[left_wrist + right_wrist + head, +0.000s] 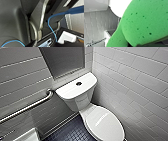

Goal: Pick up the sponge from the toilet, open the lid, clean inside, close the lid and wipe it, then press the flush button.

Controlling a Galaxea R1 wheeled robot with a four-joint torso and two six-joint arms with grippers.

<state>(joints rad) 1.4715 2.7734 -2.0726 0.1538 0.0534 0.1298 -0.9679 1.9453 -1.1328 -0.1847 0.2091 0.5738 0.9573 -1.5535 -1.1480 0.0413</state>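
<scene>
Right pincer (146, 45): pinching the sponge (144, 22); only a dark edge of the pincer shows under the green.
Sponge: bright green and pocked with small holes, creased where the right pincer grips it, and pressed close against that wrist's camera.
Beyond the right pincer: white wall tiles and a metal grab bar (95, 42), both well apart from the sponge.
Left pincer: I cannot tell whether it is spread or pressed together; its wrist view gives dark robot parts and a blue cable (52, 28).
Lid (106, 123): white, lying shut over the bowl; its distance from either pincer cannot be told.
Flush button (79, 83): a dark round disc in the middle of the white tank cover (71, 90), behind the lid.
Floor (72, 133): small dark blue tiles beside the toilet.
</scene>
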